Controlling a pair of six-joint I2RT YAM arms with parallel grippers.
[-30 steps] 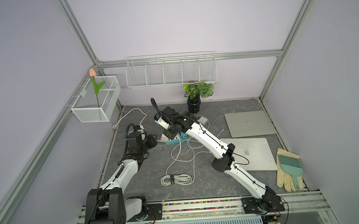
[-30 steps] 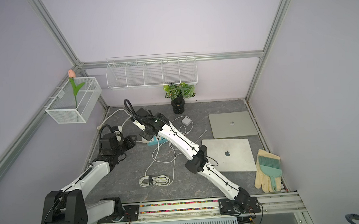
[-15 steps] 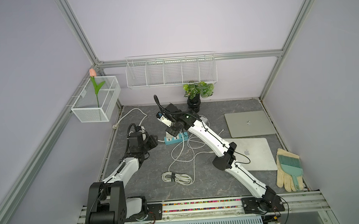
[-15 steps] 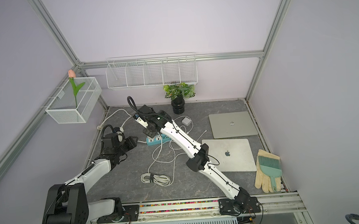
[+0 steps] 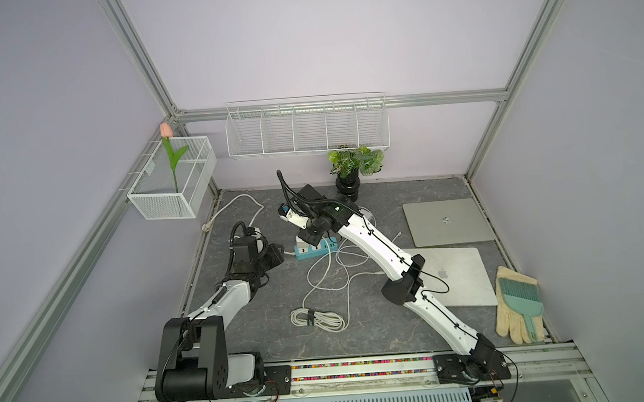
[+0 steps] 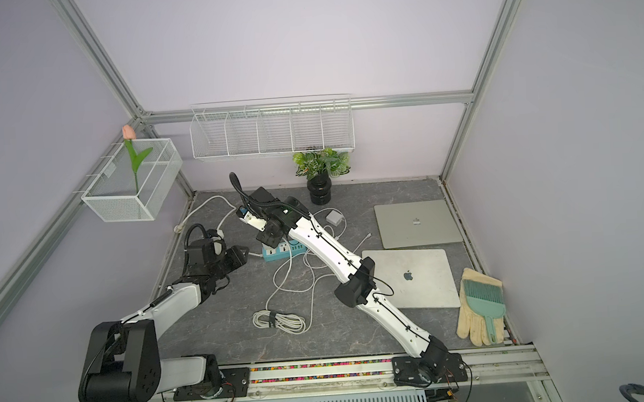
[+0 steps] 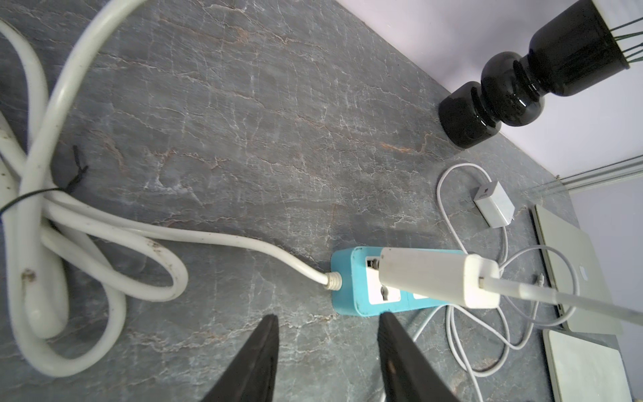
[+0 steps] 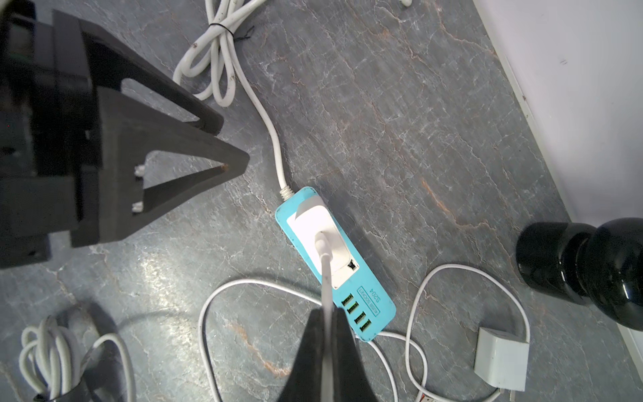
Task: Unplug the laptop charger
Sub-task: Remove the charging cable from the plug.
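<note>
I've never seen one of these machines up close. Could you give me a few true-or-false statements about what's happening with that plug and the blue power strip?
1. The right fingers are pinched shut on the charger's white cable. True.
2. The left fingers are clamped on the blue power strip. False: they are open and stop short of it, touching nothing.
3. The charger has already come out of the strip. False: it sits plugged into a socket.
4. Both laptops are closed. True.
5. The brush lies on the glove. True.
</note>
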